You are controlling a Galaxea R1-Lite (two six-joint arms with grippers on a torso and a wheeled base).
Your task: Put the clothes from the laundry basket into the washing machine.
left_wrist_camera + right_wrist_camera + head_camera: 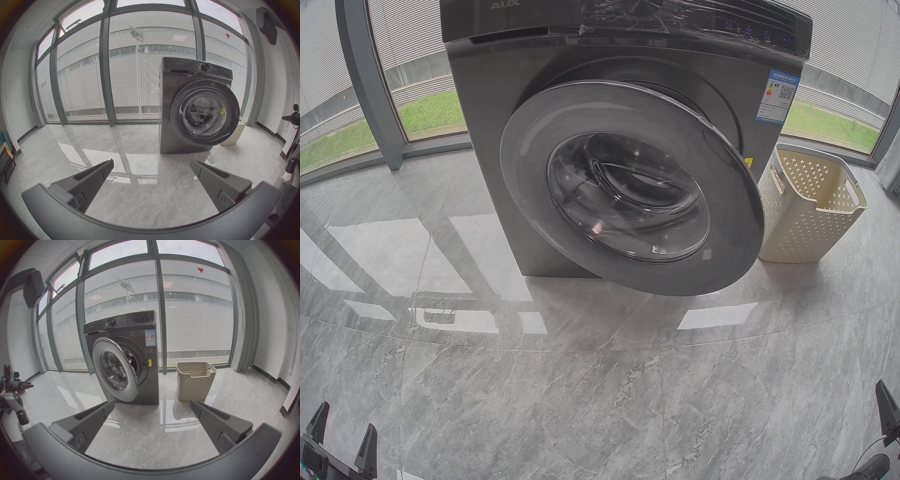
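Observation:
A grey front-loading washing machine [625, 94] stands ahead on the floor, its round door [631, 187] swung partly open toward me. Beside it to the right is a cream perforated laundry basket [809, 203]; no clothes show inside it. The washing machine [193, 106] and basket [234, 134] also appear in the left wrist view, and the washing machine [125, 362] and basket [194, 380] in the right wrist view. My left gripper [151, 165] is open and holds nothing, low at the near left [342, 428]. My right gripper [152, 405] is open and holds nothing, at the near right.
Polished grey marble floor [600, 387] stretches between me and the machine. Floor-to-ceiling windows [419, 69] with dark frames stand behind the machine. A dark low object [6, 159] sits by the wall far to the left.

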